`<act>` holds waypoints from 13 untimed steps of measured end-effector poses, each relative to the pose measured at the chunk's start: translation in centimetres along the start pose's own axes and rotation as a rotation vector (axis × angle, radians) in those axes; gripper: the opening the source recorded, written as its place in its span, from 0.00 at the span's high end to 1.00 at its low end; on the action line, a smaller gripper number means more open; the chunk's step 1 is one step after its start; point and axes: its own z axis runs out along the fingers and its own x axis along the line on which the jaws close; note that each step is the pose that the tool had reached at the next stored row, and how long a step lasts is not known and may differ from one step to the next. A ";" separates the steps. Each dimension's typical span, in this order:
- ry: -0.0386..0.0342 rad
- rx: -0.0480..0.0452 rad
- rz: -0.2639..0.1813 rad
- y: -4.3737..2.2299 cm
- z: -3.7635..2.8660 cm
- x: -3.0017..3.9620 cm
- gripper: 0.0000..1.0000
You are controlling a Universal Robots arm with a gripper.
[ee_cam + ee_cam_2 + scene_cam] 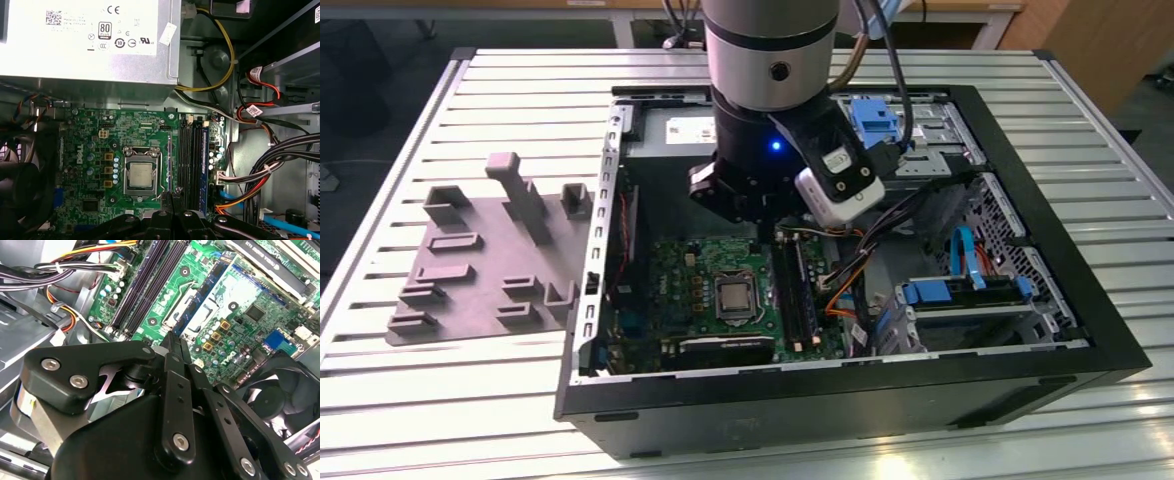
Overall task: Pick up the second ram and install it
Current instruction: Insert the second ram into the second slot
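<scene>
The gripper hangs low inside the open case, just above the green board. It is near the CPU socket, on the side towards the long black slots. The jaws are clenched on a thin RAM stick, which juts out from the tips.

I take the second ram to be the stick in the jaws. In the first wrist view a long blue-edged strip stands in the slot row farthest from the CPU socket. It may be a seated stick, but I do not take it to be the one the task means. The grey tray lies on the surface well apart from the socket, outside the case.

The risks, as I judge them:
- The clenched tips sit close over the board, so a small drop or sideways drift could knock the socket's lever or a slot latch.
- The cable bundle runs beyond the slots from the socket, near enough to snag the wrist.
- If that strip is a half-seated stick, a glancing touch could tilt it in its slot — bent contacts would follow.
</scene>
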 end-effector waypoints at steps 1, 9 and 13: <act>0.0000 -0.0001 0.000 0.00 0.01 -0.02 0.89; 0.0000 -0.0001 0.000 -0.02 0.42 -0.24 0.89; 0.0000 0.0000 0.000 -0.02 0.48 -0.35 0.89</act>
